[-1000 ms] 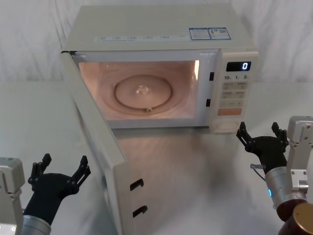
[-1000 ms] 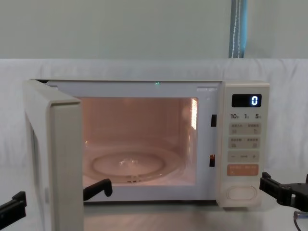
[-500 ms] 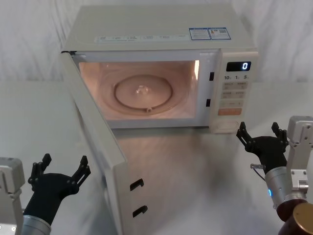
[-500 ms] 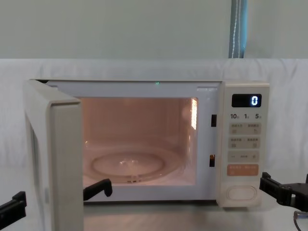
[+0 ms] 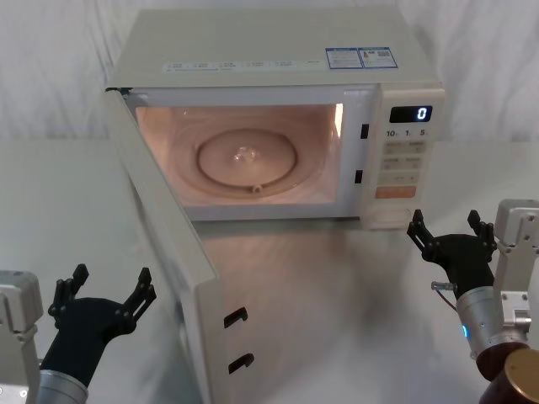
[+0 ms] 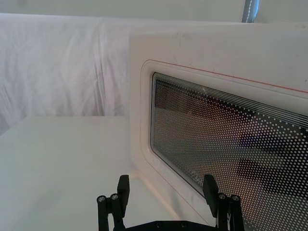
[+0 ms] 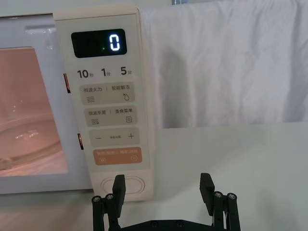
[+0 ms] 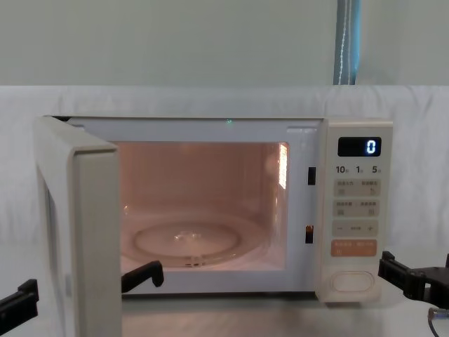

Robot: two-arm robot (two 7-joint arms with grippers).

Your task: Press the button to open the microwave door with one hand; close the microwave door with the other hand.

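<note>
The microwave door [image 5: 168,252] stands swung wide open to the left, with its inner edge and latch hooks facing me. The lit cavity holds a glass turntable [image 5: 244,157]. My left gripper [image 5: 112,286] hovers open at the lower left, just outside the door's outer face. In the left wrist view this gripper [image 6: 166,185] faces the door's dark dotted window [image 6: 231,144] with nothing between its fingers. My right gripper [image 5: 445,227] is open, low and a little in front of the control panel. The button [image 7: 124,185] sits at the panel's bottom, just beyond the right gripper [image 7: 162,185], untouched.
The microwave [image 5: 278,50] stands at the back of a white table [image 5: 337,320], with white cloth draped behind. Its display [image 8: 369,147] reads 0. An orange key [image 7: 117,156] sits above the button. Open tabletop lies between the door and my right arm.
</note>
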